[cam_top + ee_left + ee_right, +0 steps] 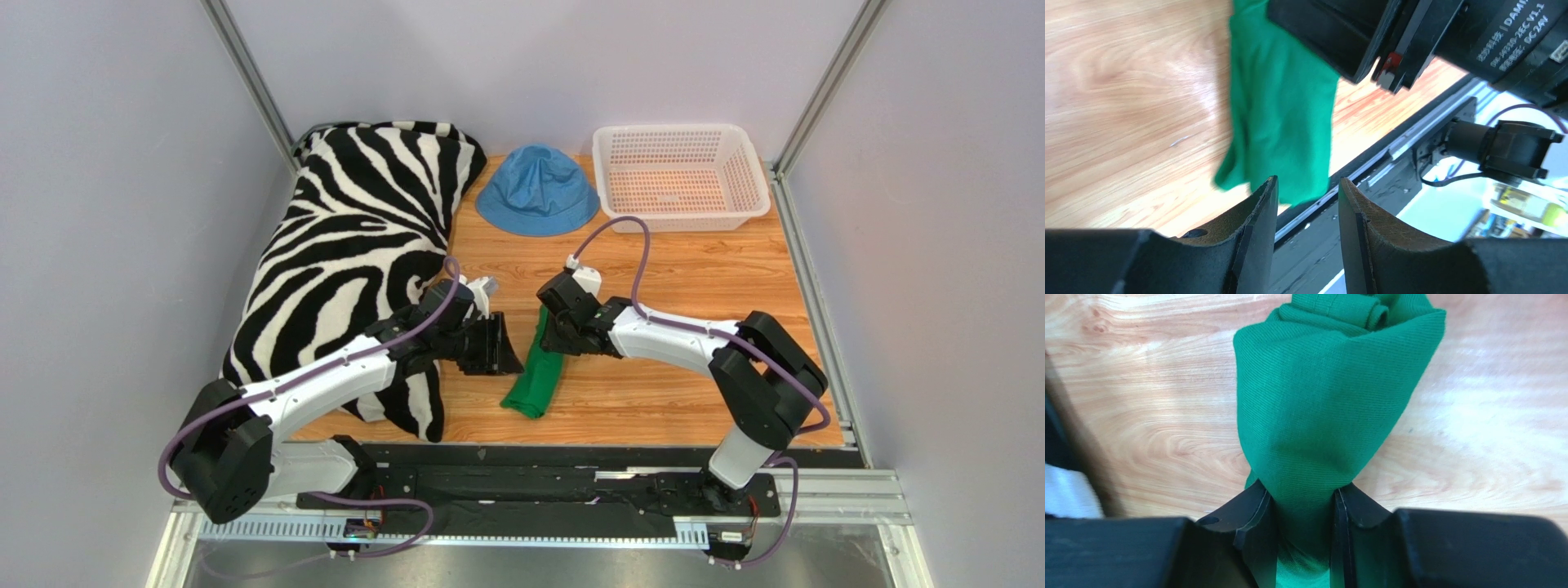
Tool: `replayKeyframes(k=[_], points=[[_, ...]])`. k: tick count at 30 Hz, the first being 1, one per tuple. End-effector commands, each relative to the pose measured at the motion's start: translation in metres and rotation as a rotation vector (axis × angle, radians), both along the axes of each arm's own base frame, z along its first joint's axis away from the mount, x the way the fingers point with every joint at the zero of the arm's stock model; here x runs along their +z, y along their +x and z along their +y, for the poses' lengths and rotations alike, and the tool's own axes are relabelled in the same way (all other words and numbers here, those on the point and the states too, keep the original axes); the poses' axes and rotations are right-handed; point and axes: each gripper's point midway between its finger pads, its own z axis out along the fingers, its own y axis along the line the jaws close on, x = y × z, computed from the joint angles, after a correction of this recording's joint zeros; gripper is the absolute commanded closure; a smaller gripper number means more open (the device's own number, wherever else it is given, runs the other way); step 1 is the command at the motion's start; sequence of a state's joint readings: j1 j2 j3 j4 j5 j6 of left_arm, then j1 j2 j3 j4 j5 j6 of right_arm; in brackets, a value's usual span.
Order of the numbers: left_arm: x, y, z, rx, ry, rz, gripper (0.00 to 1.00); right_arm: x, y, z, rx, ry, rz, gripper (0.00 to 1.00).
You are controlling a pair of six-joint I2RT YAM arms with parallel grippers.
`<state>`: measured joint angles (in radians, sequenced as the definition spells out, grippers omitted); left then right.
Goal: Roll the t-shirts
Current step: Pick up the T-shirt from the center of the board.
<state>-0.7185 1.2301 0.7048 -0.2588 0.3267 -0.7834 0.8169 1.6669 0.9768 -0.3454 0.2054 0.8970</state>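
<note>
Wooden tabletop [736,276], pale grey walls [111,184] on three sides, metal corner posts [249,74], bright even light

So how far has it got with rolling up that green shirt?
Done: the green t-shirt is rolled into a narrow strip. In hand: the right gripper pinches it around its middle; the left gripper hangs open beside it, empty. Left: little or none of the rolling.
</note>
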Motion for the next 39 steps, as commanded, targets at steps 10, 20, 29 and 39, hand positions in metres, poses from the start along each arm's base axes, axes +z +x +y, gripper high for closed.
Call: replayKeyframes(k=[10, 20, 29, 39], points=[[0.026, 0.000, 0.024, -0.049, 0.113, -0.111, 0.52, 0.038, 0.036, -0.044, 0.392, -0.295, -0.200, 1.00], [0.032, 0.005, 0.035, -0.077, 0.150, -0.159, 0.53, 0.087, 0.076, -0.052, 0.591, -0.221, -0.309, 1.00], [0.033, 0.012, 0.034, -0.084, 0.155, -0.162, 0.53, 0.161, 0.132, -0.071, 0.688, -0.078, -0.402, 1.00], [0.035, 0.029, 0.028, -0.071, 0.177, -0.149, 0.53, 0.276, 0.226, -0.100, 0.668, 0.263, -0.635, 1.00]])
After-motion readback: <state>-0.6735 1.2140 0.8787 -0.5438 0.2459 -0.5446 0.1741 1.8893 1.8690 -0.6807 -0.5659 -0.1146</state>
